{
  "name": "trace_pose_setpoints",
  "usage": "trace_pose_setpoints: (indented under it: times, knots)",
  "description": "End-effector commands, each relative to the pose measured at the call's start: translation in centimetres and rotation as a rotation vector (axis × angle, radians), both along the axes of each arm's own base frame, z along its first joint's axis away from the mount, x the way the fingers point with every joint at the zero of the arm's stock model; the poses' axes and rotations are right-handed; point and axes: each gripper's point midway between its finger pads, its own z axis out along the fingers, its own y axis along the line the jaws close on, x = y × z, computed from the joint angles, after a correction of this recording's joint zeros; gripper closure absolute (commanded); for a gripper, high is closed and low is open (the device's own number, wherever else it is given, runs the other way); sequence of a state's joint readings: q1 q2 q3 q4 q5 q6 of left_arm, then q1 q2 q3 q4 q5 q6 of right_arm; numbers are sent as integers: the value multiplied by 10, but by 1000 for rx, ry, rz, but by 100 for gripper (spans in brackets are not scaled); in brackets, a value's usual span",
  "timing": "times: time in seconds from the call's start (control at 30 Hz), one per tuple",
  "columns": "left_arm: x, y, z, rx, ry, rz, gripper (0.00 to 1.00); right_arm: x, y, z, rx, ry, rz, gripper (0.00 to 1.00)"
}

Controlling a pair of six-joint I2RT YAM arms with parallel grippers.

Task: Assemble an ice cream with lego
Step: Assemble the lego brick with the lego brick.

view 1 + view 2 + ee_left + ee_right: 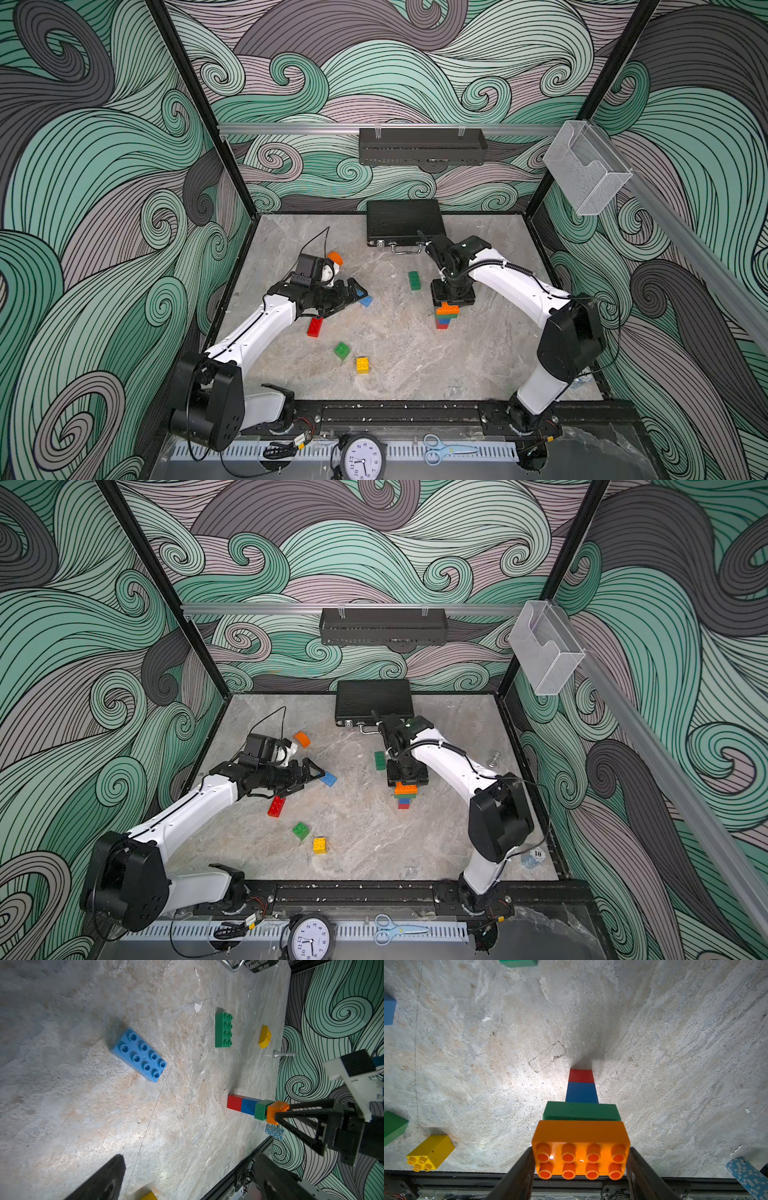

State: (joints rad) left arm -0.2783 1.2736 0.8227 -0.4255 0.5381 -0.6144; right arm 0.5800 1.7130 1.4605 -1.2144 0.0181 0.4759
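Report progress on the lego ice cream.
Done: a stack stands on the table: red brick, blue brick, green brick. In hand: the right gripper clamps the orange brick on top. To do: the orange half-round piece and yellow half-round piece, probably scoops, lie loose; the open left gripper hovers by a light blue oblong brick.

Laboratory robot test cell. Evidence: left arm [253,328] and right arm [511,280] bolted to black rail [399,413] across lower frame; printed swirl walls [83,187] on 2 black posts [185,108]; clock [362,459] at lower centre.
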Motion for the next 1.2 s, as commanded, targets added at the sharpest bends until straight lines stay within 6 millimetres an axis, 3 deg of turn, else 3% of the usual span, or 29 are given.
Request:
trace_pose_setpoints:
  times: [0.0,0.5,0.83,1.17]
  knots:
    - [4,-3,7,8,-22,-10,3,-4,-2,-6,-12,29,-21,36]
    - [3,-2,7,16,-22,-9,3,-14,-11,-25,-55,66,-50,36]
    - [5,1,9,29,-29,0,3,-6,-17,-4,-44,-40,-83,39]
    - [5,1,9,35,-29,3,3,-9,-14,-4,-30,-70,-70,40]
